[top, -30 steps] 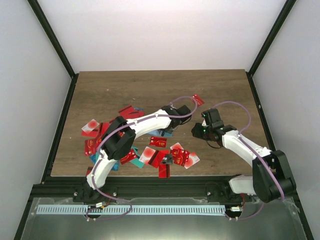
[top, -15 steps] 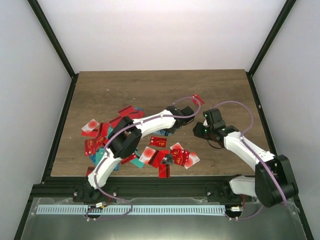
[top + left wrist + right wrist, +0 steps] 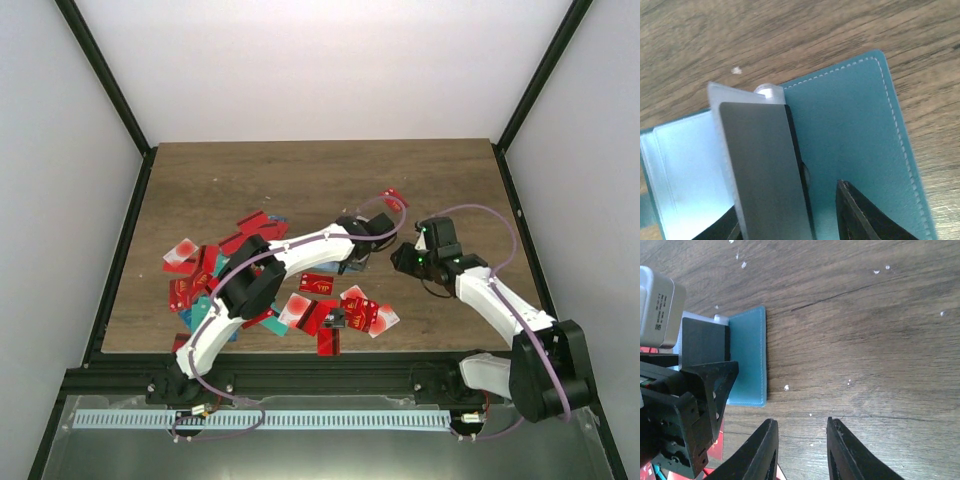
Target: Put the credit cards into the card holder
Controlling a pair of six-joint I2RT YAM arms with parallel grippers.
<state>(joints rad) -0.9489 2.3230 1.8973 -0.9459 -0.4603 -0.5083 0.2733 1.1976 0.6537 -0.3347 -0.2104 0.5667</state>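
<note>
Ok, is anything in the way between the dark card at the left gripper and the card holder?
Nothing visible. The dark card stands against the open card holder, at its pale inner panels, between the fingers of the left gripper. The right gripper hangs open beside the holder, apart from it.

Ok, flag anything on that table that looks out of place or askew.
The red, teal and white flat credit cards lie in a scattered, overlapping heap near the arms, and one red card sits alone farther back. Over the open teal-blue folding card holder, a dark grey card sits slanted against the pale inner panels.
</note>
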